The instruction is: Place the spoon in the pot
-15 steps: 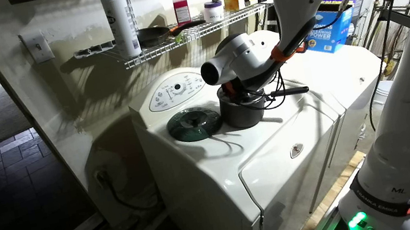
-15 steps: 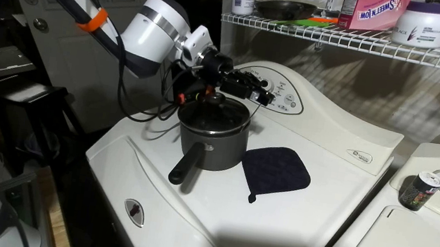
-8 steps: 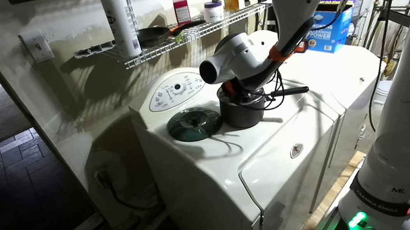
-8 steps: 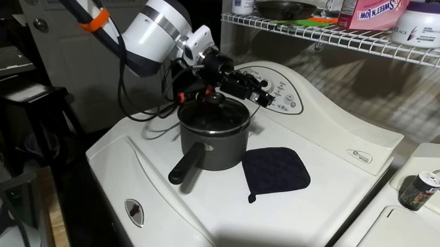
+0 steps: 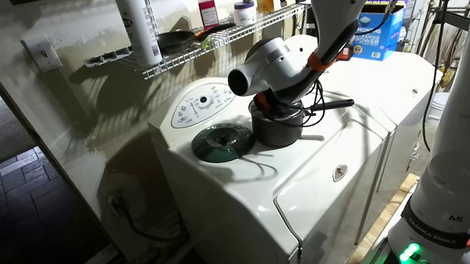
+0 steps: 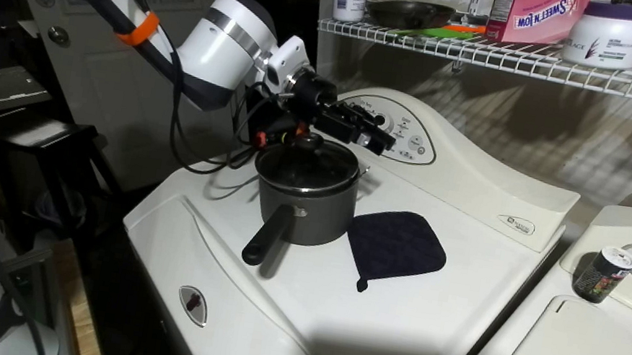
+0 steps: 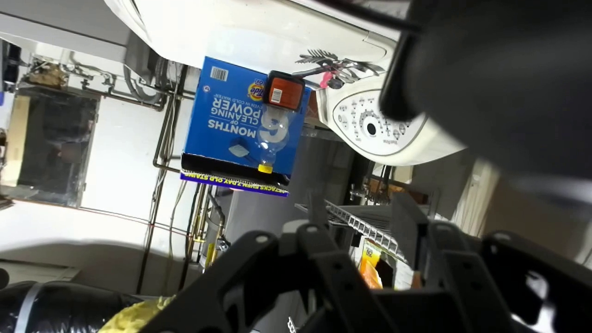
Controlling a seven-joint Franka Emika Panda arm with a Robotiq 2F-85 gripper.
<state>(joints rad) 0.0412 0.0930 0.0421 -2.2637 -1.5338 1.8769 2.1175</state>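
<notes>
Your gripper (image 7: pixel 362 215) hangs near the pot (image 6: pixel 309 220), fingers (image 7: pixel 409 226) parted. Just below, the spoon (image 6: pixel 363 173) shows a slim end at the rim.

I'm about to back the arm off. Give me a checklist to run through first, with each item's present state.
1. Gripper open: ok; the wrist view shows the jaws apart with nothing between them.
2. Spoon handle free of the gripper: ok; an exterior view shows a gap between them.
3. Rest of the spoon inside the pot: cannot tell; only the handle's end shows, at the rim.
4. Pot upright on the white machine: ok in both exterior views.
5. Cables clear of the pot: cannot tell; they hang beside it in an exterior view, and whether they touch does not show.
</notes>
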